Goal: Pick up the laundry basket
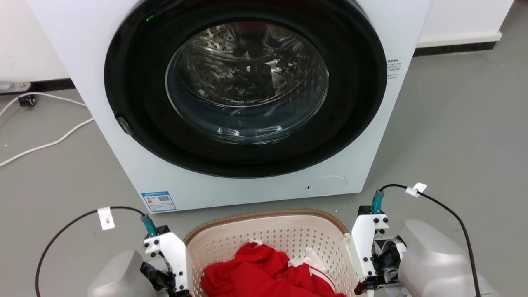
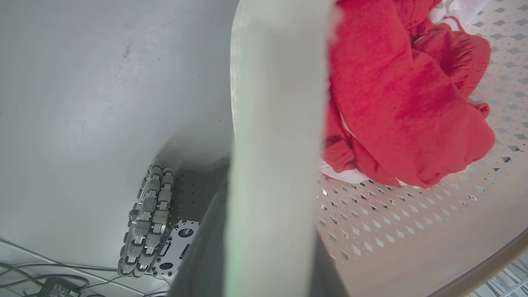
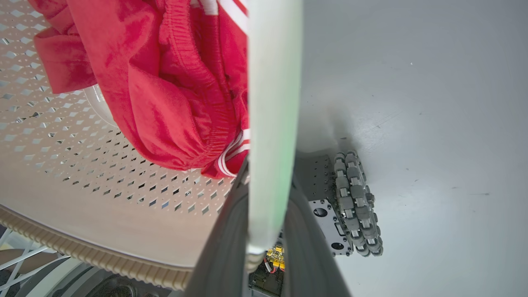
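The laundry basket (image 1: 268, 231) is cream and perforated with a brown woven-look rim. It sits between my two arms at the bottom of the head view, in front of the washing machine. A red garment (image 1: 264, 274) with white stripes lies inside it. My left gripper (image 1: 181, 288) is at the basket's left side. In the left wrist view its dark fingers (image 2: 202, 255) flank the white handle (image 2: 276, 123). My right gripper (image 1: 363, 284) is at the basket's right side. Its fingers (image 3: 222, 247) close on the other white handle (image 3: 272, 103). The fingertips are hidden behind both handles.
A white front-loading washing machine (image 1: 371, 123) stands just beyond the basket, its round glass door shut. A white cable (image 1: 49, 144) runs over the grey floor at the left. My base's roller wheels (image 2: 146, 222) (image 3: 357, 202) show below the basket's sides.
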Motion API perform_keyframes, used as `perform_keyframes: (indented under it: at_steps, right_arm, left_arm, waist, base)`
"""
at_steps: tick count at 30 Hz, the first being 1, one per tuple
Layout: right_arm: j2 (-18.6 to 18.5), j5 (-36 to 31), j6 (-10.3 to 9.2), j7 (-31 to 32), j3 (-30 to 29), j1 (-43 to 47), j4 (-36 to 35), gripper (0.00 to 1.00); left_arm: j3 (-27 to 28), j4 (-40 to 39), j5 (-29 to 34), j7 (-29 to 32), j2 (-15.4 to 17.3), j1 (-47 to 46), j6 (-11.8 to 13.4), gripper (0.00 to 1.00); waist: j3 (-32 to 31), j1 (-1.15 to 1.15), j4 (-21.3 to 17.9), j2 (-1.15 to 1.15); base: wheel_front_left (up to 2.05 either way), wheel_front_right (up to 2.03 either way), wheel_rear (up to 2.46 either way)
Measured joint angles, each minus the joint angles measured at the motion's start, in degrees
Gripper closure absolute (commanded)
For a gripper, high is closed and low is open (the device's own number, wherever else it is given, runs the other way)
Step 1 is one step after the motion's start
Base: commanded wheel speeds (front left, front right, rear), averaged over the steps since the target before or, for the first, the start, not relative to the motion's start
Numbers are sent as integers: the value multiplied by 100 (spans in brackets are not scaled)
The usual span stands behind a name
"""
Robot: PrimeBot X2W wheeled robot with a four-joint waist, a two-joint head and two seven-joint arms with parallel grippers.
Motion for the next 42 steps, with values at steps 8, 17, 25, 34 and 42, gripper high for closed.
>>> perform_keyframes:
  at_steps: [8, 17, 25, 34, 42]
  right_arm:
    - [-7, 44, 0, -10, 45, 77, 7, 100]
    - [-8, 59, 0, -74, 45, 92, 12, 100]
    - [-9, 49, 0, -236, 12, 103, 14, 100]
    - [-8, -59, 0, -357, -58, 103, 14, 100]
    - [-8, -162, 0, -487, -152, 106, 16, 100]
  left_arm:
    - [-5, -1, -136, -44, -14, 179, 0, 100]
    - [-36, -11, -194, -54, -27, 187, 0, 100]
    - [-60, -8, -225, -221, -30, 187, 0, 100]
    - [-110, -10, -230, -432, -29, 185, 0, 100]
    - [-162, -23, -256, -589, -30, 184, 0, 100]
  waist:
    - [-164, 0, 4, 0]
    - [-265, 1, 23, 0]
    - [-285, 1, 63, 0]
    - [-258, 1, 82, 0]
    - [-263, 1, 92, 0]
  base:
    - [0, 0, 0]
    - [0, 0, 0]
    - [0, 0, 0]
    - [0, 0, 0]
    - [0, 0, 0]
